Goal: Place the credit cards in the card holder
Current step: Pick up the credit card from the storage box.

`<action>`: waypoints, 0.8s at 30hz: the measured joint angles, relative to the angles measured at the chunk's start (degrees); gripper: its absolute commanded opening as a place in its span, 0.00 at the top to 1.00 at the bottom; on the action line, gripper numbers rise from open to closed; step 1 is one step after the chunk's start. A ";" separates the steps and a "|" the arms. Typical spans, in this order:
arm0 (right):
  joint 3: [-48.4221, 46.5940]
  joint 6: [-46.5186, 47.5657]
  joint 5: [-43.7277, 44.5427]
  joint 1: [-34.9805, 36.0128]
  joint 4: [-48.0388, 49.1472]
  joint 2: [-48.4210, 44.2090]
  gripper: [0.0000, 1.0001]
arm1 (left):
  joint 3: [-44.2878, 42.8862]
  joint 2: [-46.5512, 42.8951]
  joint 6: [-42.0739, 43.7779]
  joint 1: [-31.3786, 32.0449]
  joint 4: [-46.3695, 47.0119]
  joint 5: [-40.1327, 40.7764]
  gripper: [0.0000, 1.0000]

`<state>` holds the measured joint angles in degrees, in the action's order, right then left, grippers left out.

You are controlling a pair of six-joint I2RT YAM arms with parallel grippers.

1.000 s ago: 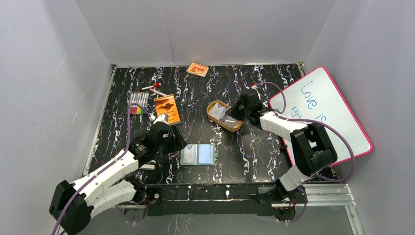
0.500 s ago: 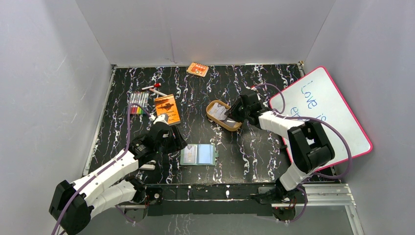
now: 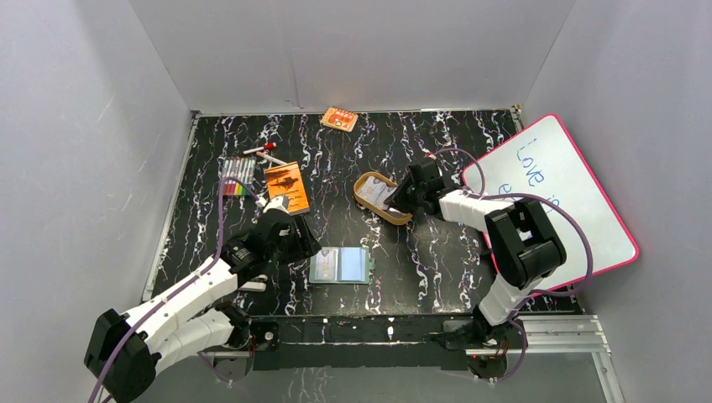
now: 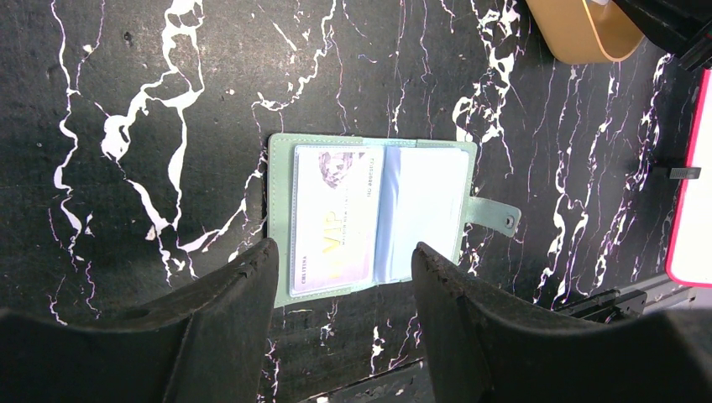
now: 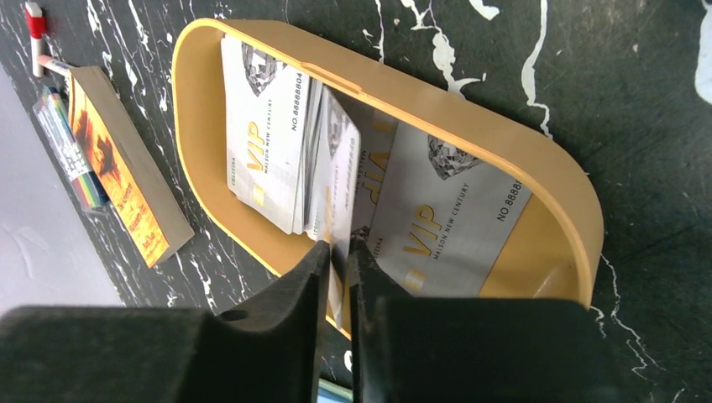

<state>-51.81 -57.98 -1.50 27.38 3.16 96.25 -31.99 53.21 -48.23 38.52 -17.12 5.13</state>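
While L gripper [image 4: 344,248] hangs partly open above the sage-green card holder [image 4: 428,201], spread open at 6 o'clock on the table [image 3: 437,252] w/ one VIP card [image 4: 332,222] in its left sleeve, R gripper [image 5: 338,252] is narrow, pinching one upright credit card [image 5: 340,176] in the tan tray [image 5: 470,117], at 1 o'clock from holder; other credit cards [image 5: 260,134] lie flat inside.

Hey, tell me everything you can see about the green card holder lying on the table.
The card holder is a small sage-green folding wallet, leather-like, lying open and flat on the black marbled table, toward the arms' edge. A snap tab sticks out from one side. Inside are pale clear sleeves: one holds a grey card printed VIP, and the sleeve beside it looks empty. The left pincer hangs open above it and seems not to touch it.
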 measured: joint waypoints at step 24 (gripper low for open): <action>5.46 23.02 -23.85 -0.26 -0.87 -24.83 1.00 | 0.76 -2.91 -0.85 0.00 -0.37 0.24 0.43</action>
<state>-46.35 -34.96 -25.34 27.11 2.28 71.42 -31.22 50.30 -49.08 38.52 -17.50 5.37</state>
